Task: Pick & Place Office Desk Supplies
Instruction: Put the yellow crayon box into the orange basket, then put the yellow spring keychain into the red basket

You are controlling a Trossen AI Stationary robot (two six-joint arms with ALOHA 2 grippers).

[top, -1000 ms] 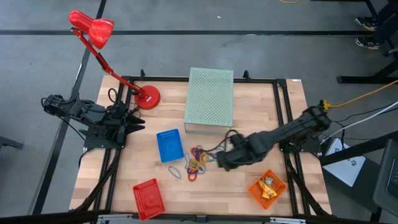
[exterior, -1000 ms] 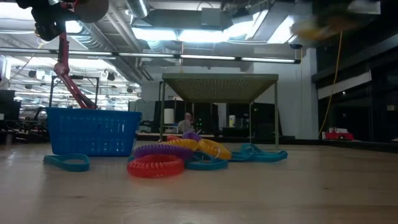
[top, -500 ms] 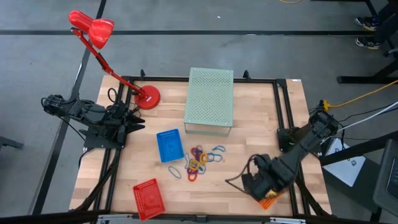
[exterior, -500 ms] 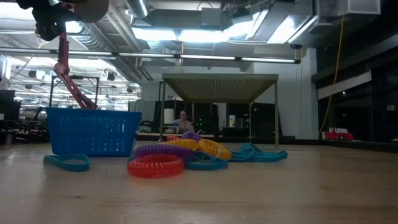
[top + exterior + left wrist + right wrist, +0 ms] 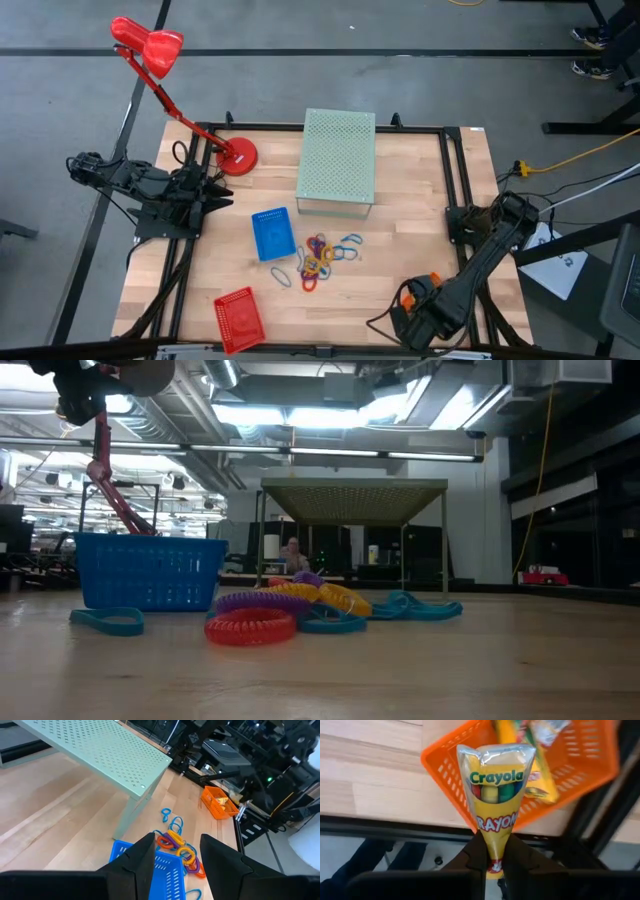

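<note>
The right gripper is closed on a small yellow plastic packet of crayons, pinching it at its narrow lower end. The packet hangs over the orange mesh basket at the near right corner of the wooden table. In the high view the right arm is folded low over that corner and hides most of the basket.

The packet looks light and soft — a thin, shiny film with a few short sticks inside, so it can slip or bend between the fingers. I think the sealed end, where it is flat, is a good place to hold it, as the gripper does now. The film is glossy, so a firm pinch is safer than a loose one.

The writing on the packet reads "Crayola" on a green oval, and below it part of a word, "RAYON", in red letters on yellow. Another yellow packet lies already in the basket; its print I cannot read.

The left gripper waits at the far left side of the table, its fingers narrowly apart and empty. Ahead of it lies the pile of coloured coiled loops — red, purple, orange and blue — just beside the blue mesh basket.
</note>
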